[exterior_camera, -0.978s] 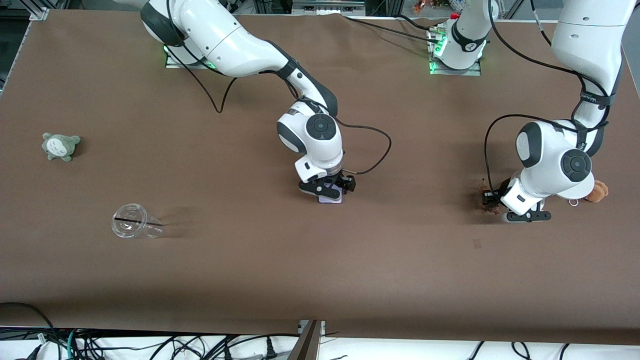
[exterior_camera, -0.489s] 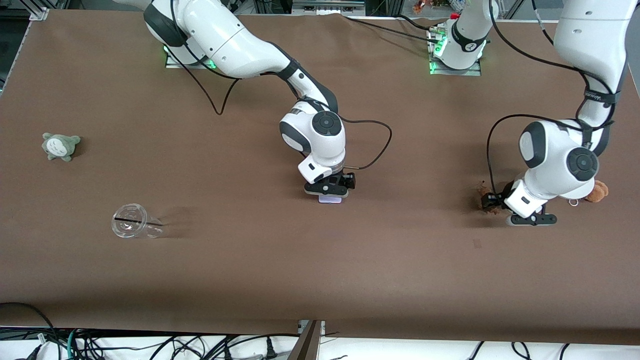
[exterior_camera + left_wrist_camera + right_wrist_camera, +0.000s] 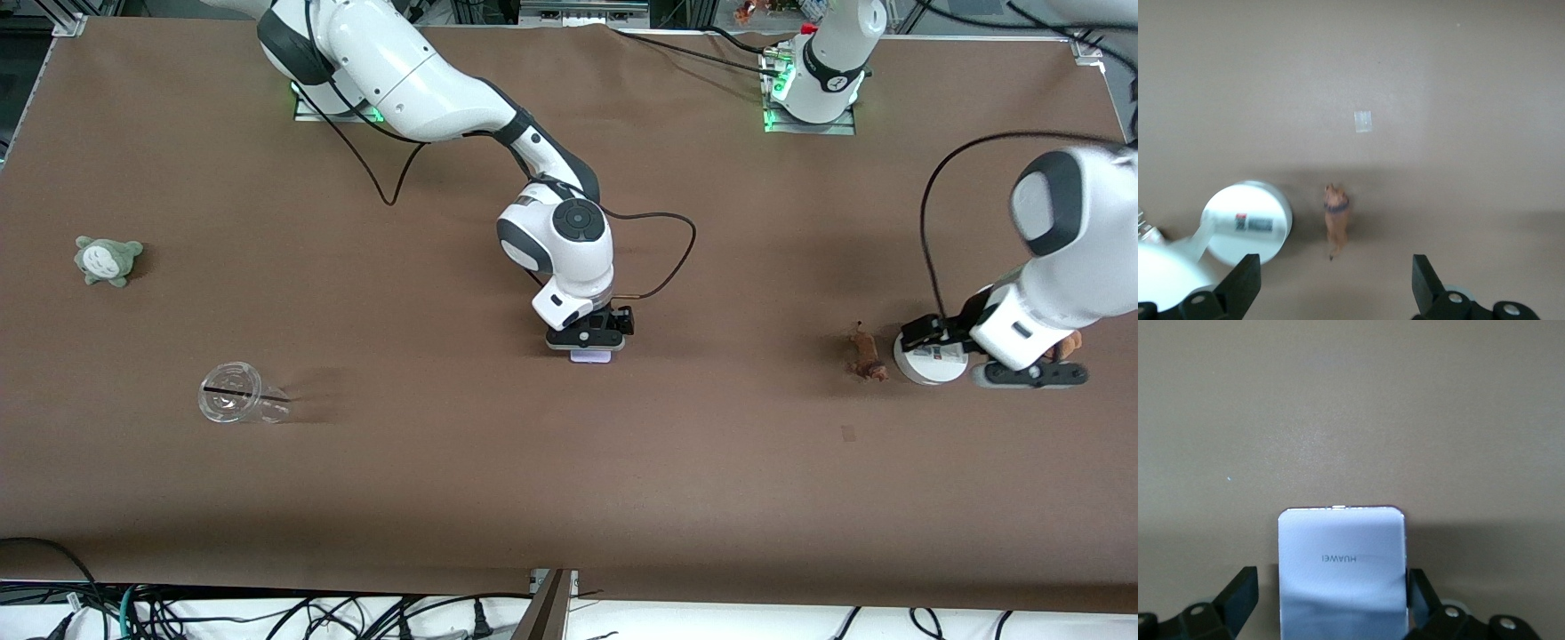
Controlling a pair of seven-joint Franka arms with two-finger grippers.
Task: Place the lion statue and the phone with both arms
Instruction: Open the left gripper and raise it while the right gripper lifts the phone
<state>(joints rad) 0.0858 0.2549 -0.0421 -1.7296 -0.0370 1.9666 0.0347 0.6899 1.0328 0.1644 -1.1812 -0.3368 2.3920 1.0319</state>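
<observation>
The lion statue (image 3: 864, 353) lies on the brown table toward the left arm's end, beside the white round stand (image 3: 927, 363). In the left wrist view the lion statue (image 3: 1336, 221) lies free ahead of my left gripper (image 3: 1335, 293), which is open, empty and raised over the stand (image 3: 1248, 221). My left gripper (image 3: 925, 332) is off the lion. The pale lavender phone (image 3: 591, 357) lies mid-table under my right gripper (image 3: 589, 340). In the right wrist view the phone (image 3: 1341, 567) sits between the open fingers (image 3: 1241, 593), one apart from it, the other at its edge.
A tan plush bear (image 3: 1064, 345) is mostly hidden by the left arm. A grey-green plush toy (image 3: 108, 260) and an upright clear plastic cup (image 3: 240, 404) are toward the right arm's end. A small mark (image 3: 847, 433) is on the table, nearer the camera than the lion.
My left gripper let go of the lion, rose and swung toward the left arm's end, uncovering the white stand. My right gripper lowered slightly over the phone, which now lies flatter.
</observation>
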